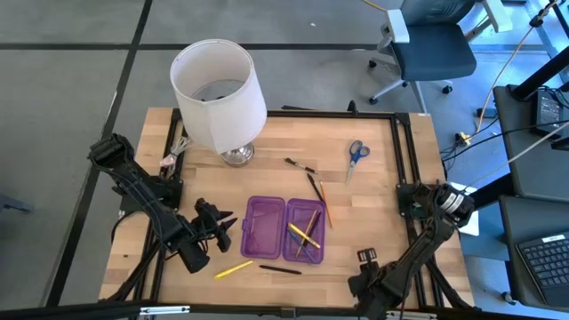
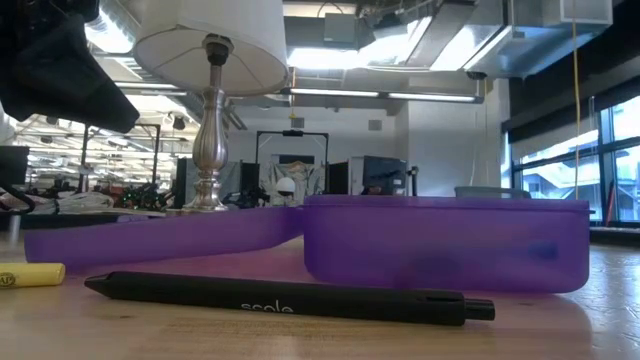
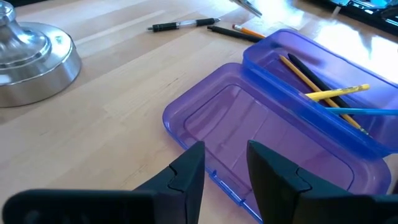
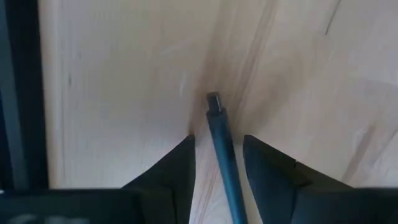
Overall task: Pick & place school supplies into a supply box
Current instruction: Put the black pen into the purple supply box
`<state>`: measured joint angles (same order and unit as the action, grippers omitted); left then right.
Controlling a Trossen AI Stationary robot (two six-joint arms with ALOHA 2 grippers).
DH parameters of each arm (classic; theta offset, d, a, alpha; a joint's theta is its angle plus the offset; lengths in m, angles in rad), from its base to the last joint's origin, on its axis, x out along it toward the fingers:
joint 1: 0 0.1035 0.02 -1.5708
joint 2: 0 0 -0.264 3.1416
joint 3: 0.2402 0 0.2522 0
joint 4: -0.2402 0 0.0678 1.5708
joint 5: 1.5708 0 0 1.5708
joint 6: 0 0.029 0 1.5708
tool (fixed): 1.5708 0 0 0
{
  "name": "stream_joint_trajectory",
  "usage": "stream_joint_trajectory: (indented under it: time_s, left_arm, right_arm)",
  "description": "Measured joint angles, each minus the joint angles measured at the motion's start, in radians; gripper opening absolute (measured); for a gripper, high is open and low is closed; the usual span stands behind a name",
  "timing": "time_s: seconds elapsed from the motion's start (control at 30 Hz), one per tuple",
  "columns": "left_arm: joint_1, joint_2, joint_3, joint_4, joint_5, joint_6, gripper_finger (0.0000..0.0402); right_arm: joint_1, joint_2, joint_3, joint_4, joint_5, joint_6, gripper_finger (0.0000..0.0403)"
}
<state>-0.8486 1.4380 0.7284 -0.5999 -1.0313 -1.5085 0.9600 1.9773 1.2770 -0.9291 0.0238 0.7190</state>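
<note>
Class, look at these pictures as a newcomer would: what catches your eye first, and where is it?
The white lamp stands tall at the table's far left. The open purple supply box lies mid-table with pencils in its right half. The blue scissors lie far right.

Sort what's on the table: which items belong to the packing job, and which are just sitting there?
Job: purple pencil case, pens already inside it, yellow pencil, black pen, pens beyond the case, blue scissors.
Bystanders: white lamp, office chair.
</note>
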Motion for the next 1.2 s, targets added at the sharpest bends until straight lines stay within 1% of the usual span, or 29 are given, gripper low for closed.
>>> stream_joint_trajectory:
  time_s: [0.13,0.23,0.43,0.53,0.7,0.8,0.9,1.0,1.2]
  left_arm:
    - [0.000,0.000,0.000,0.003,0.000,0.000,0.0113]
    - [0.000,0.000,0.000,0.003,0.000,0.000,0.0112]
    - [0.000,0.000,0.000,0.003,-0.001,0.001,0.0114]
    - [0.000,0.000,0.000,0.003,-0.018,0.001,0.0116]
    - [0.000,0.000,0.000,0.003,-0.029,0.002,0.0116]
    - [0.000,0.000,0.000,0.003,-0.024,0.002,0.0116]
    - [0.000,0.000,0.000,0.006,-0.023,0.003,0.0116]
    - [0.000,0.000,0.000,0.007,-0.021,0.003,0.0116]
    - [0.000,0.000,0.000,0.026,-0.018,0.003,0.0116]
  right_arm:
    - [0.001,0.006,0.001,-0.001,0.023,0.012,0.0137]
    - [-0.003,0.007,0.001,0.000,0.023,0.029,0.0123]
    - [-0.005,0.009,0.001,0.004,0.019,0.031,0.0057]
    - [-0.005,0.008,0.000,-0.001,0.026,0.032,0.0028]
    - [-0.014,-0.004,-0.003,-0.021,0.058,0.057,0.0024]
    - [-0.032,-0.017,-0.001,-0.078,0.117,0.097,0.0029]
    - [-0.061,-0.037,0.046,-0.141,0.175,0.133,0.0037]
    - [-0.101,-0.054,0.108,-0.223,0.241,0.145,0.0035]
    - [-0.205,-0.110,0.238,-0.209,0.400,0.136,0.0030]
